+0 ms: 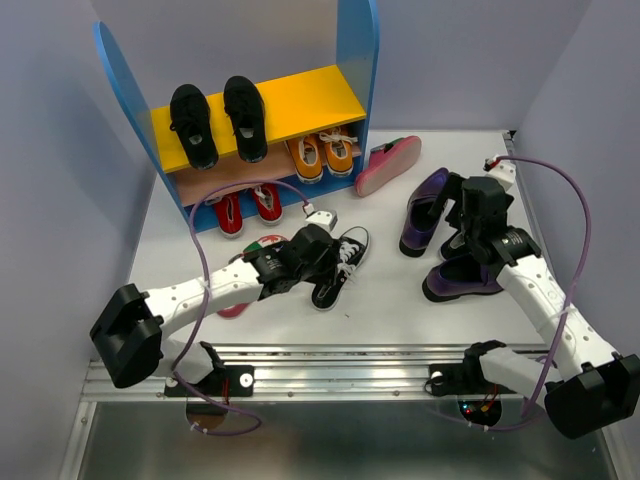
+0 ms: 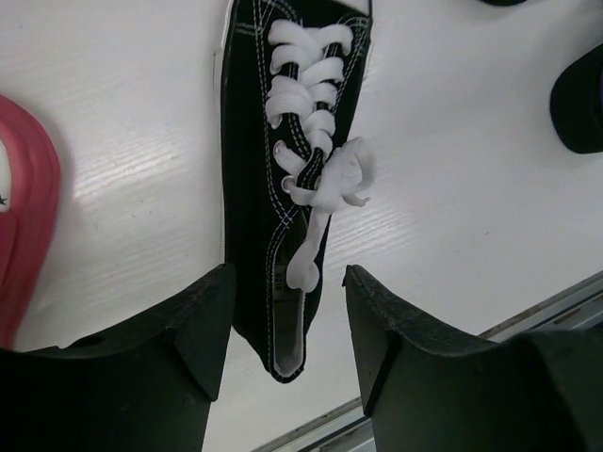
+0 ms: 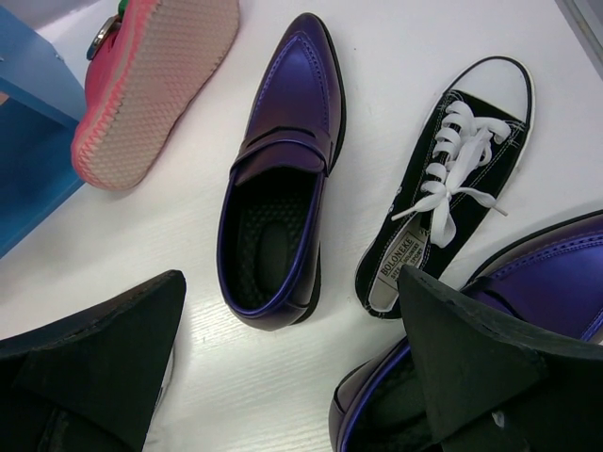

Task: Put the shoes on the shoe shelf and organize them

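Black fingers [image 2: 198, 330] of the left gripper [image 2: 287, 275] stand apart on either side of the heel of a black-white sneaker [image 2: 292, 169]. A sliver of table shows between the shoe and one finger, so nothing is pinched. The sneaker lies flat on the white table [image 2: 452, 207] near its front edge, with a pink flip-flop [image 2: 24, 217] just beside it.

The right gripper [image 3: 292, 282] is spread wide, hanging over the heel end of a dark purple loafer [image 3: 283, 179]. The second loafer [image 3: 565, 273] sits partly under one finger, and a second sneaker [image 3: 452, 188] lies between the two.

Farther back, another flip-flop [image 3: 151, 85] is tipped on edge just beside the blue side panel of the shoe shelf [image 1: 355, 60] — black shoes [image 1: 218, 120] on its yellow board, an orange pair [image 1: 250, 208] on the board below and a red pair at the bottom.
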Controlling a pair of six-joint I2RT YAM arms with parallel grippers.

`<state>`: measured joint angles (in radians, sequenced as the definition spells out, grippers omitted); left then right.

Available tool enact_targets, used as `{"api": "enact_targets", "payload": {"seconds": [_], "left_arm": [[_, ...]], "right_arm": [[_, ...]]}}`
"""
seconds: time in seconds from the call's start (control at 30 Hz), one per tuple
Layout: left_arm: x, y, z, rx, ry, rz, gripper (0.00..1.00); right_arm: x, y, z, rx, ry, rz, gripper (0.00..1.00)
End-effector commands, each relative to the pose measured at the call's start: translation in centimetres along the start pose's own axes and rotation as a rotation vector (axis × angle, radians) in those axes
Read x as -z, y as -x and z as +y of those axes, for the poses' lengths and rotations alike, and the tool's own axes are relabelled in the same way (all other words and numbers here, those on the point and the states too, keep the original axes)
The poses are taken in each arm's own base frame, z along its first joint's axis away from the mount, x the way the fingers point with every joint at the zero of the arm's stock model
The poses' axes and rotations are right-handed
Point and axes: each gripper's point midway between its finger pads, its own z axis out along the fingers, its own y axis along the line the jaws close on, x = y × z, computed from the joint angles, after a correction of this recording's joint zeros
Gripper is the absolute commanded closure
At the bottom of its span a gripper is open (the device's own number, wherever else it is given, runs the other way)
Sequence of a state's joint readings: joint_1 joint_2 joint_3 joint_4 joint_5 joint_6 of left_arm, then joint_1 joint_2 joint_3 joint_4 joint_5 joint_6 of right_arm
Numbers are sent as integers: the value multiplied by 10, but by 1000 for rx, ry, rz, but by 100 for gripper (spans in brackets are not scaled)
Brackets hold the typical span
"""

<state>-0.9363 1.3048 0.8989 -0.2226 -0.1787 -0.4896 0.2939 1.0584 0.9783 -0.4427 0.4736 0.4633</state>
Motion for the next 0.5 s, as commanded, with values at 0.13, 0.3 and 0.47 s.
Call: {"api": "enact_targets", "payload": {"seconds": [0.13, 0.3, 0.47], "left_arm": [[-4, -23, 16, 47, 81, 60, 38], [-2, -31, 5, 15, 11, 88, 35], [-3, -34, -3, -46, -13, 99, 11]], "right_arm": [[5, 11, 0, -30, 19, -50, 0], [5, 8, 0, -37, 23, -44, 0], [2, 4, 2, -37, 24, -29, 0]]}}
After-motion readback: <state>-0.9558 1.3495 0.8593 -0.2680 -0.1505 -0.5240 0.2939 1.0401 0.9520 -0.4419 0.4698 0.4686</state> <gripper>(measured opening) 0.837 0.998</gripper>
